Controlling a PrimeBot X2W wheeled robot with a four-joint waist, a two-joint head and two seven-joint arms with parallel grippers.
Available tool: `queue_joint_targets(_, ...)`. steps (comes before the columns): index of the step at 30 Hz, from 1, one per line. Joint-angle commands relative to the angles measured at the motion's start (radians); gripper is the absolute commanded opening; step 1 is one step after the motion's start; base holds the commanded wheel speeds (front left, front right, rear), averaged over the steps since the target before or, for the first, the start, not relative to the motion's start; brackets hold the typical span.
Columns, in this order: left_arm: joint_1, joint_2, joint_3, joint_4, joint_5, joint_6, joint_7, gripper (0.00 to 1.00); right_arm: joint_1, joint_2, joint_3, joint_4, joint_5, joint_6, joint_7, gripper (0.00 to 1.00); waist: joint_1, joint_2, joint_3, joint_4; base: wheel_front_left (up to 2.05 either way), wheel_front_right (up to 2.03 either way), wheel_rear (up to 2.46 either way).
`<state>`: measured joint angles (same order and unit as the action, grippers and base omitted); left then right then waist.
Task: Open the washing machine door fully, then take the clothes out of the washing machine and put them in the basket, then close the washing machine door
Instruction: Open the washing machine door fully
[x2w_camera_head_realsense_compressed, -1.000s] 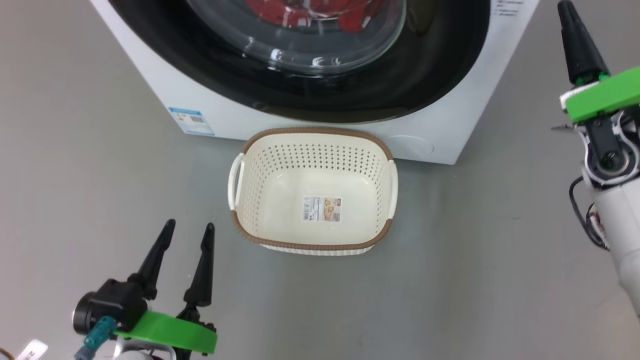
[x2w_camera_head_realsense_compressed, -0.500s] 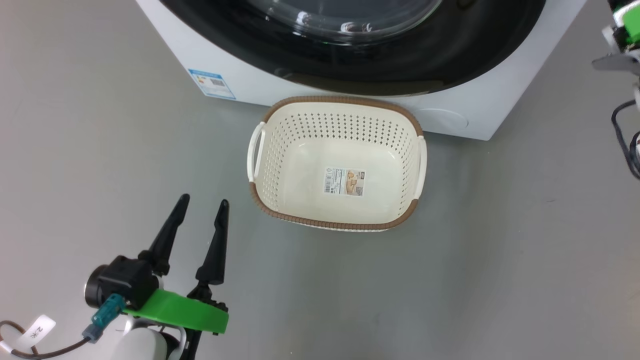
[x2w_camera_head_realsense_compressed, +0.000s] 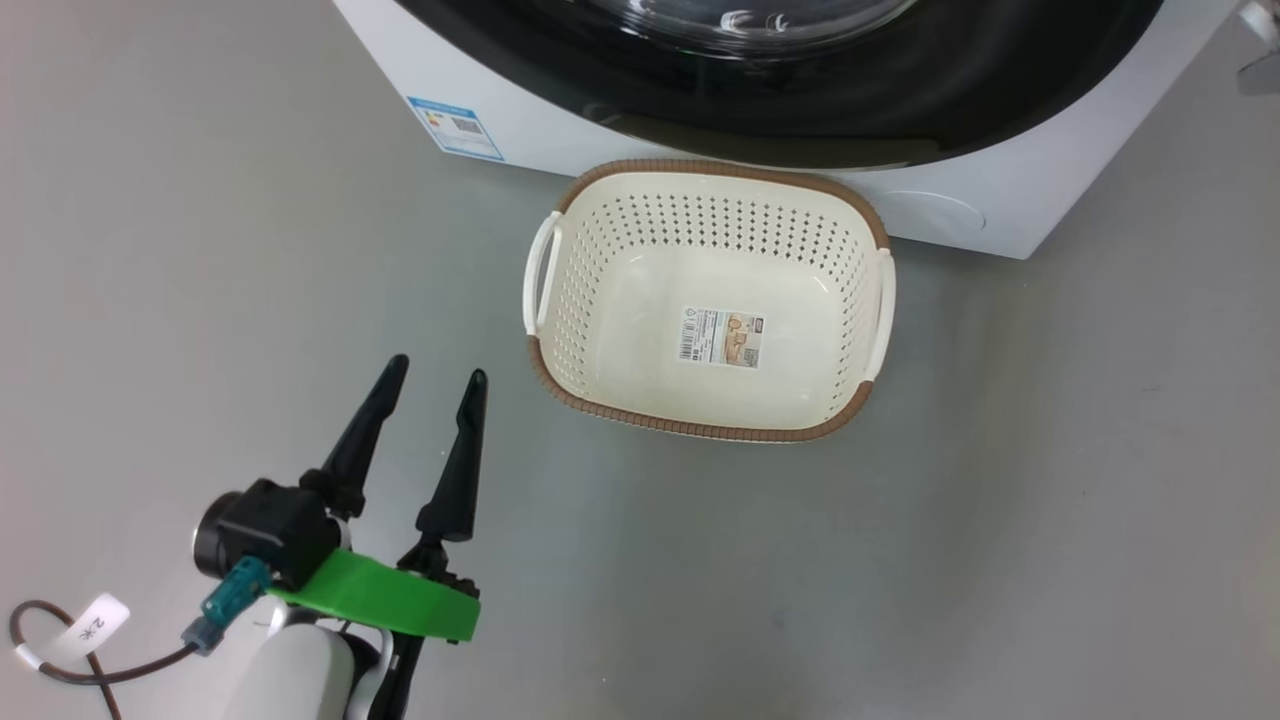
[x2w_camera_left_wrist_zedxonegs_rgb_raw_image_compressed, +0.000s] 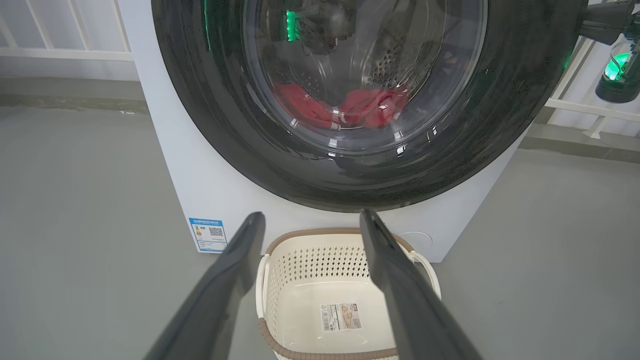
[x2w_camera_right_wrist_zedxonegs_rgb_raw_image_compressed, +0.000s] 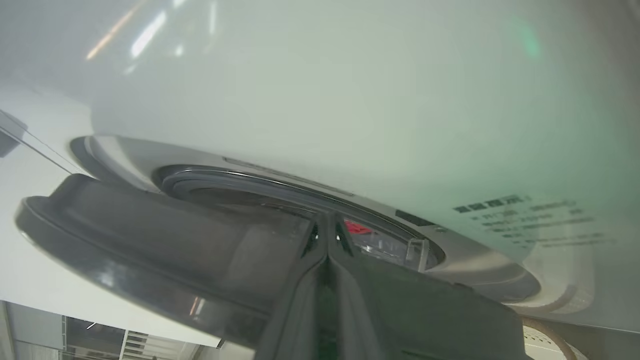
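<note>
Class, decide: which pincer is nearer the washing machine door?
Right. The right pincer, shut, is at the washing machine door edge; the left pincer, open, hangs over the floor beside the basket, well short of it.

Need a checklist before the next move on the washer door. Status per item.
1. Washing machine door fully open: not ok, only ajar, with a narrow gap at its edge.
2. Right pincer at the door edge: ok, shut, tips at the gap.
3. Right pincer hooked behind the rim: cannot tell.
4. Left pincer free: ok, open and empty, above the floor beside the basket.
5. Basket ready: ok, empty, on the floor in front of the washing machine.
6. Clothes out: not ok, inside the washing machine.
</note>
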<state>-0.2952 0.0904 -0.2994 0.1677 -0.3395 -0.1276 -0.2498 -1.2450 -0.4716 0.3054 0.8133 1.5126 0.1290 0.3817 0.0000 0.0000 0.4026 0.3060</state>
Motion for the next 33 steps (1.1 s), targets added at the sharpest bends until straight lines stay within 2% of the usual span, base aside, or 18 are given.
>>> queue_joint_targets(1,-0.021,0.022,0.027,-0.019,-0.008,-0.003,-0.012,1.00,-0.011,0.015,0.004,-0.026,0.010,0.002,0.016,0.00,0.0000,0.0000,0.002,0.006,0.00,0.00,0.00)
queue_joint_targets(7,-0.022,0.023,0.015,-0.015,-0.018,-0.003,-0.012,1.00,-0.011,0.002,-0.003,-0.009,0.062,0.002,0.124,0.00,0.0000,0.0000,-0.003,0.019,0.00,0.00,0.00)
queue_joint_targets(16,-0.019,0.015,0.009,-0.008,-0.024,-0.003,-0.012,1.00,0.027,0.020,0.005,-0.019,0.114,0.002,0.265,0.00,0.0000,0.0000,-0.019,0.023,0.00,0.00,0.00)
queue_joint_targets(22,-0.005,0.012,0.011,-0.003,-0.024,-0.003,-0.012,1.00,0.085,0.030,0.021,-0.068,0.120,0.002,0.315,0.00,0.0000,0.0000,-0.049,0.019,0.00,0.00,0.00)
queue_joint_targets(33,0.039,0.016,0.033,0.003,-0.018,-0.003,-0.012,1.00,0.252,0.057,0.034,-0.237,0.136,0.002,0.366,0.00,0.0000,0.0000,-0.114,0.005,0.00,0.00,0.00)
